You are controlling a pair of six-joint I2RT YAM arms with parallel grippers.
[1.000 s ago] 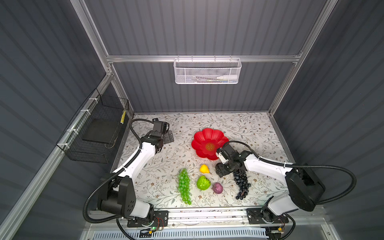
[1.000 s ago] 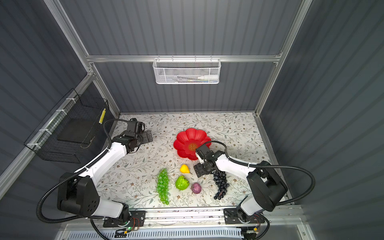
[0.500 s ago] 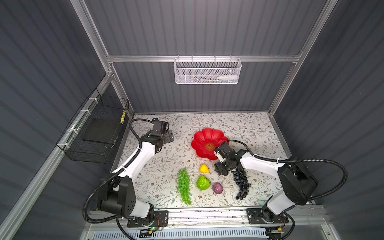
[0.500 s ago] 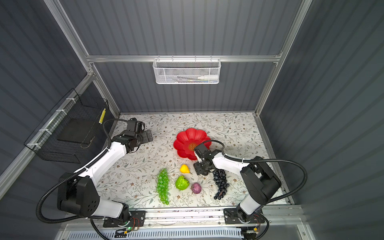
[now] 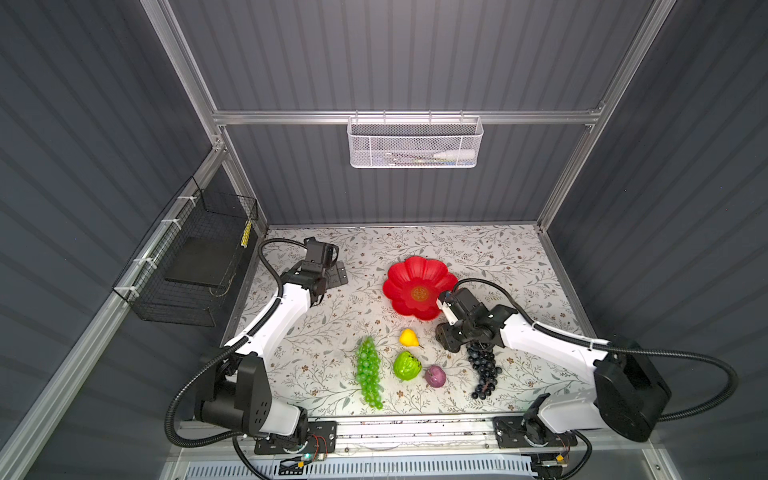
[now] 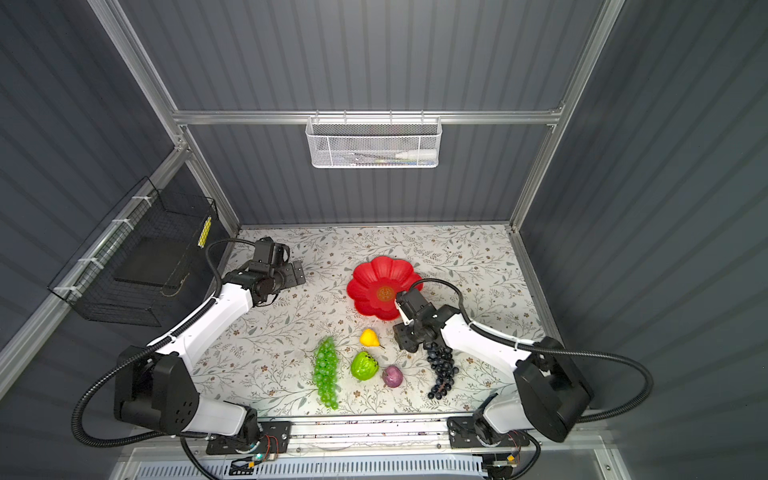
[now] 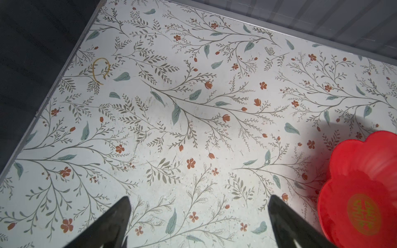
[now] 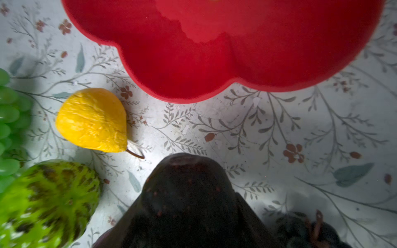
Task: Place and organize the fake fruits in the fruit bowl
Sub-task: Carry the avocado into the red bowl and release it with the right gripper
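The red flower-shaped fruit bowl [image 5: 415,276] [image 6: 380,274] [image 8: 214,53] [image 7: 361,167] stands empty mid-table. In front of it lie a yellow pear [image 5: 408,337] [image 8: 94,120], a green bumpy fruit [image 5: 406,365] [image 8: 47,201], a green grape bunch [image 5: 368,372], a small purple fruit [image 5: 435,376] and a dark grape bunch [image 5: 482,368]. My right gripper [image 5: 449,338] [image 8: 189,204] is down between pear and dark grapes, fingers pressed on both sides of the black avocado [image 8: 187,189]. My left gripper [image 5: 336,274] [image 7: 198,214] hangs open and empty left of the bowl.
A white mesh basket [image 5: 415,143] hangs on the back wall and a black wire basket [image 5: 195,266] on the left wall. A thin yellow rubber band [image 7: 101,69] lies near the mat's far left corner.
My right gripper's fingers have closed in on the black avocado, and its arm has shifted slightly. The left arm has not moved.
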